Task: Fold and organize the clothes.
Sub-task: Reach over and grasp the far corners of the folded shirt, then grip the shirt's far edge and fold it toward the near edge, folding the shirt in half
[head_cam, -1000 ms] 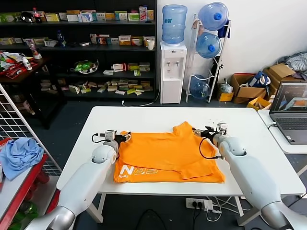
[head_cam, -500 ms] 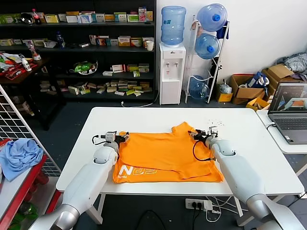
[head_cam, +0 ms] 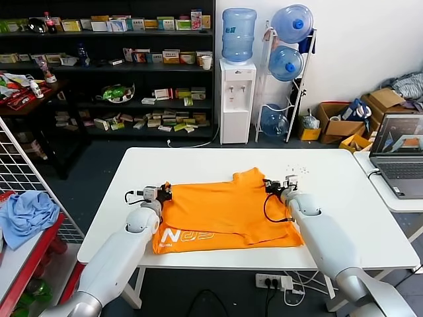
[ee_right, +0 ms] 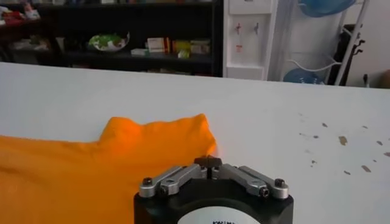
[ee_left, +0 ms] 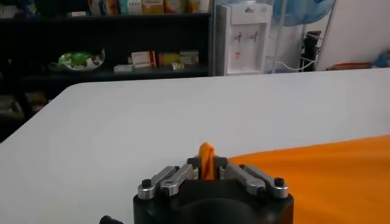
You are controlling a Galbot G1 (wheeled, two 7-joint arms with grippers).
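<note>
Pinched fold of orange T-shirt (head_cam: pixel 225 211)

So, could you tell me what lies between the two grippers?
Only the orange T-shirt spans from left gripper to right gripper, seen in the head view.

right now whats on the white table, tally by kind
bright orange short-sleeved cotton T-shirt: 1, partly folded on the white table
grippers: 2, left gripper shut on the shirt's edge, right gripper at the opposite edge by the sleeve
total: 3
</note>
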